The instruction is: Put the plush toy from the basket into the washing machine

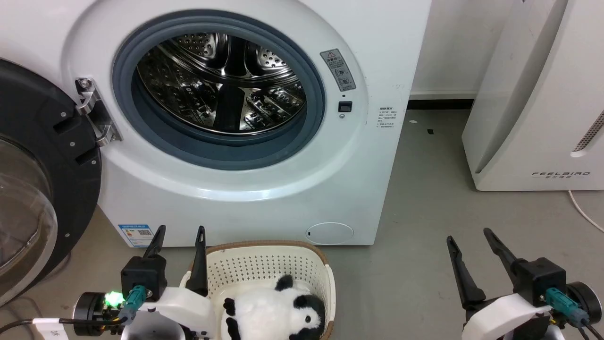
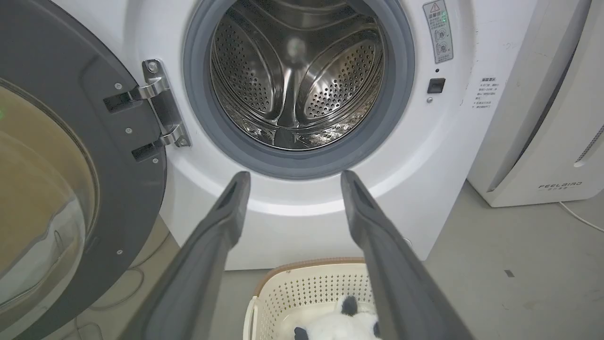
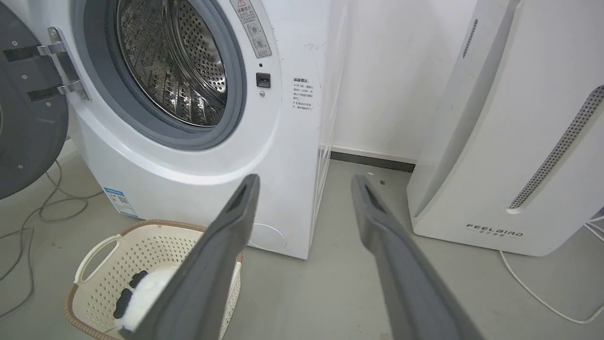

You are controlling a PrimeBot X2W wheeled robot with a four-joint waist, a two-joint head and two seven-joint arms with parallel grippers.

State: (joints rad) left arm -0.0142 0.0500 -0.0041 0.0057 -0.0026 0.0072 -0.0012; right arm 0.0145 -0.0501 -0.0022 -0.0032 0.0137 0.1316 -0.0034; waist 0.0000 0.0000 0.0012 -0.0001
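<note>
The left gripper [image 1: 181, 230] and right gripper [image 1: 469, 234] have their jaws open and empty. The panda plush [image 1: 271, 311] lies in the basket [image 1: 264, 245] beside the left jaws, and the washing machine [image 1: 236, 189] stands open ahead for loading.

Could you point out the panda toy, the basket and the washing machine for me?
plush toy [image 1: 264, 311], head view: its fluffy white body.
basket [image 1: 264, 271], head view: its perforated far wall.
washing machine [image 1: 245, 191], head view: its white front below the round opening.

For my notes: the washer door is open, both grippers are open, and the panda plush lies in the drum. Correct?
No: the plush toy lies in the basket, not the drum, as the head view shows. The door, left gripper and right gripper are indeed open.
</note>
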